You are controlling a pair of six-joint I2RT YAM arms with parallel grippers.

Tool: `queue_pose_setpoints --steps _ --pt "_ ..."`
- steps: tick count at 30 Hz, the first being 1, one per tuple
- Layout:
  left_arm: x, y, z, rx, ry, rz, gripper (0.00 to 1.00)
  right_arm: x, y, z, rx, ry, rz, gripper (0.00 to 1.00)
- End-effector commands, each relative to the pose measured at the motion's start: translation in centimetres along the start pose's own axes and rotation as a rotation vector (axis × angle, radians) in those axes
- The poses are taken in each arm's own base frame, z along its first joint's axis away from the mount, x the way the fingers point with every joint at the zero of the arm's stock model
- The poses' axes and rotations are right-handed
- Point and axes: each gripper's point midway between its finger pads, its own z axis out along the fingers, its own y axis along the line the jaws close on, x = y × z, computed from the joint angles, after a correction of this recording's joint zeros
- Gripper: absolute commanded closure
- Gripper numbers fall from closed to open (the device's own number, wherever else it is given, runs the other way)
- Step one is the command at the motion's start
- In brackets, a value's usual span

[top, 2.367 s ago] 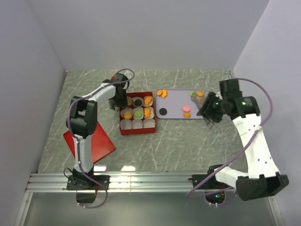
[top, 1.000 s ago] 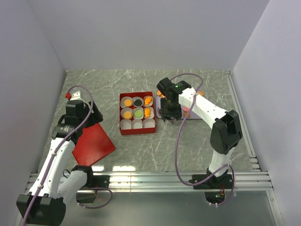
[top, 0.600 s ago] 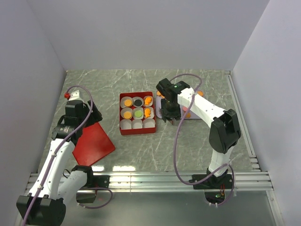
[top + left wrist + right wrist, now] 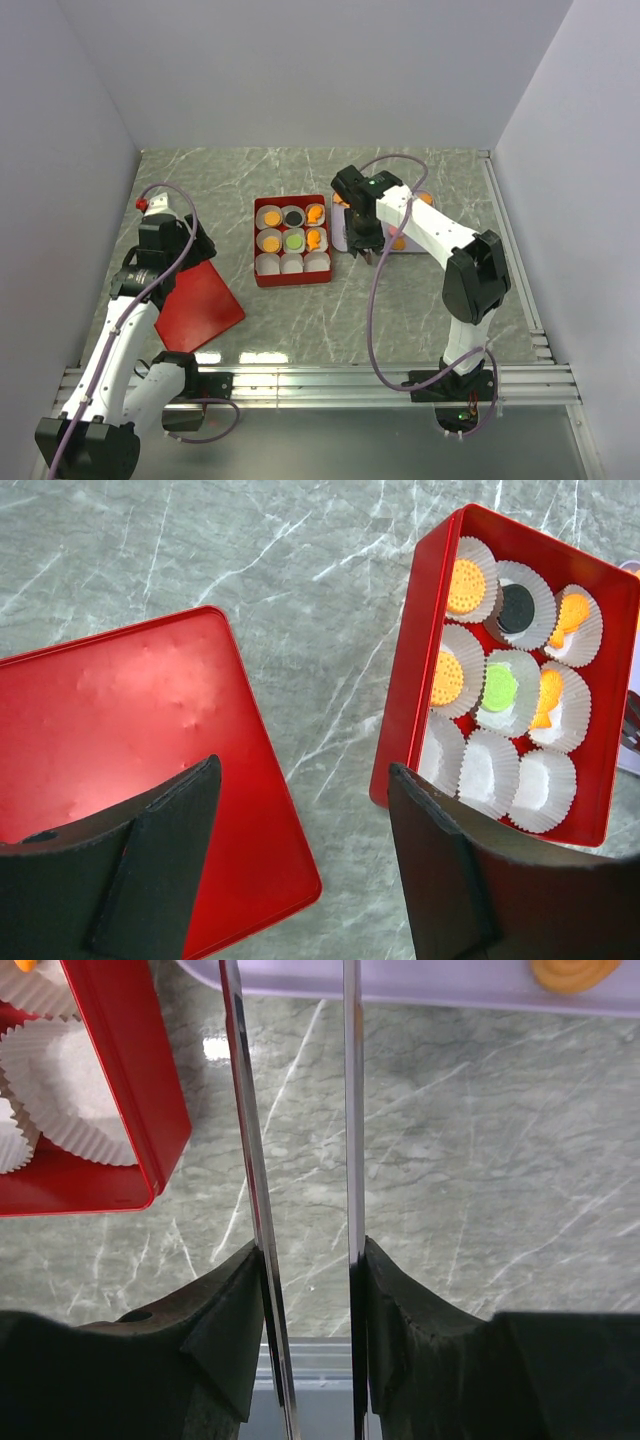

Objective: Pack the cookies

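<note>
Cookies lie in white cups in the red box [image 4: 291, 281]: orange [image 4: 271, 217], black [image 4: 293, 216], green [image 4: 294, 240]. The left wrist view shows the same box [image 4: 398, 685] with an orange [image 4: 465, 585], a black [image 4: 517, 605] and a green cookie [image 4: 499, 687]; its near row of cups [image 4: 485, 770] is empty. More cookies lie on the lavender tray [image 4: 415, 243], one of them orange [image 4: 575, 972]. My right gripper [image 4: 358, 243] is over the tray's left end. Its long metal blades [image 4: 285, 975] stand apart with nothing visible between them; the tips are out of frame. My left gripper [image 4: 175, 243] is wide open [image 4: 302, 770] and empty.
The red square lid [image 4: 200, 305] lies flat left of the box, partly under my left gripper [image 4: 130, 730]. The box corner [image 4: 130, 1090] is just left of my right blades. Grey walls close the table on three sides.
My right gripper has come down and moved far left over the tray's left end, toward the box. My left arm has risen and moved left, away from the box.
</note>
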Motion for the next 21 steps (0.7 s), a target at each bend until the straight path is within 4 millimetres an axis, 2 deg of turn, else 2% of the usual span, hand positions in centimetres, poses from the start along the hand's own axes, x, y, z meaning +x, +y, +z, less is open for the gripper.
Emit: queue_pose_setpoints --steps 1,6,7,9,14,15,18,21 --pt "-0.9 -0.2 0.2 0.011 -0.035 0.002 0.27 -2.2 -0.6 -3.8 0.004 -0.124 -0.005 0.6" --pt "-0.5 -0.7 0.3 0.038 -0.018 0.011 0.27 -2.9 -0.3 -7.7 -0.05 -0.199 -0.02 0.61" --pt "-0.4 -0.7 0.4 0.039 -0.014 0.013 0.27 -3.1 0.1 -9.1 -0.073 -0.231 -0.033 0.61" --pt "-0.1 -1.0 0.6 0.057 0.0 0.018 0.26 -2.9 0.8 -10.3 -0.106 -0.248 -0.058 0.61" --pt "0.5 -1.2 1.3 0.062 0.035 0.024 0.27 -1.7 5.1 -13.7 -0.265 -0.279 -0.188 0.61" --pt "0.6 -1.2 1.3 0.062 0.039 0.024 0.27 -0.8 6.5 -14.2 -0.287 -0.277 -0.228 0.61" --pt "0.6 -1.3 1.3 0.069 0.039 0.025 0.27 0.7 9.2 -14.9 -0.349 -0.267 -0.289 0.61" --pt "0.7 -1.2 1.4 0.064 0.043 0.027 0.28 2.5 11.7 -14.7 -0.4 -0.247 -0.335 0.61"
